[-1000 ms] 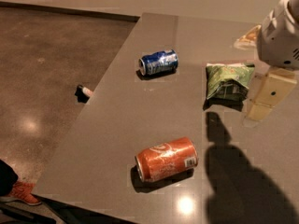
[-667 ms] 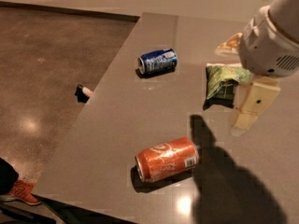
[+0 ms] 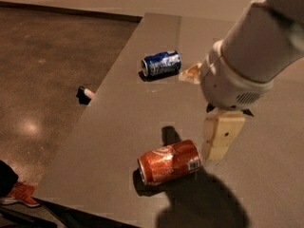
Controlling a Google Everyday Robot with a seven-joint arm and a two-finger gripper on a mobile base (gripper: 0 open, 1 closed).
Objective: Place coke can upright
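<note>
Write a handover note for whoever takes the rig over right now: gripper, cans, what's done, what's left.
The gripper hovers low over the table, just right of the coke can, beside it, not around it.
The coke can lies on its side near the table's front edge.
The blue can lies on its side farther back; leave it.
Done: nothing yet. Left: grasp the coke can, stand it upright, release.

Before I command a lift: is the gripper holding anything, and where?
Nothing held. The gripper is beside one end of the coke can, which lies on its side on the table.
</note>
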